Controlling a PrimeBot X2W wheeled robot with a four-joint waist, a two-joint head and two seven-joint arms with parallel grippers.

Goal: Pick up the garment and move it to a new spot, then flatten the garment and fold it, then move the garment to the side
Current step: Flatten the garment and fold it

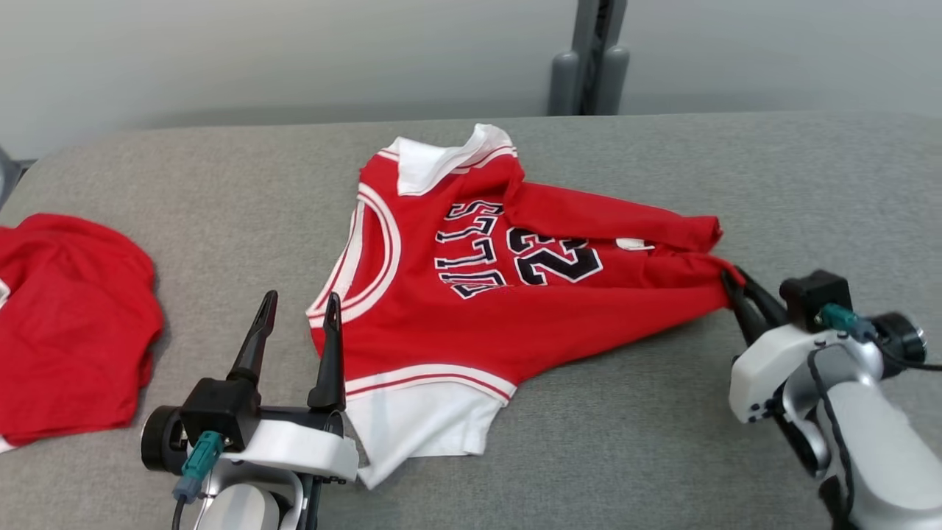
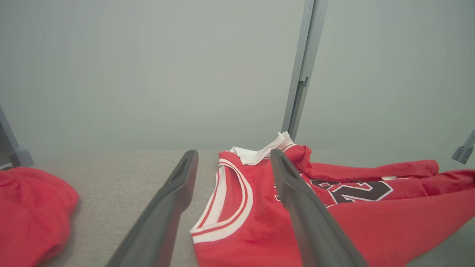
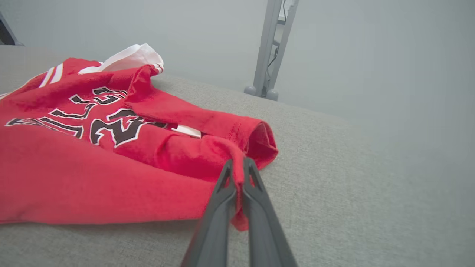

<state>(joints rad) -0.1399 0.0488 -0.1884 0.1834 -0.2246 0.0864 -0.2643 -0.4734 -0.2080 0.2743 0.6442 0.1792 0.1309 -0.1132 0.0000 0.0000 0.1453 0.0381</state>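
The garment [image 1: 456, 309] lies crumpled in the middle of the table [image 1: 662, 412], a little toward the far edge. The right gripper [image 1: 734, 282] is clenched on the garment's bunched red corner. The left gripper [image 1: 302, 297] stands released at the armhole. I think the left should pinch an edge too, then both lift evenly so the cloth does not twist.

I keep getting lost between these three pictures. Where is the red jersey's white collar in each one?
Head view: the white collar is at top centre, at the far end of the jersey.
Left wrist view: the white collar is just right of centre.
Right wrist view: the white collar is at upper left.
Shared landmark: the grey post in the background, to the right of the collar in every view.
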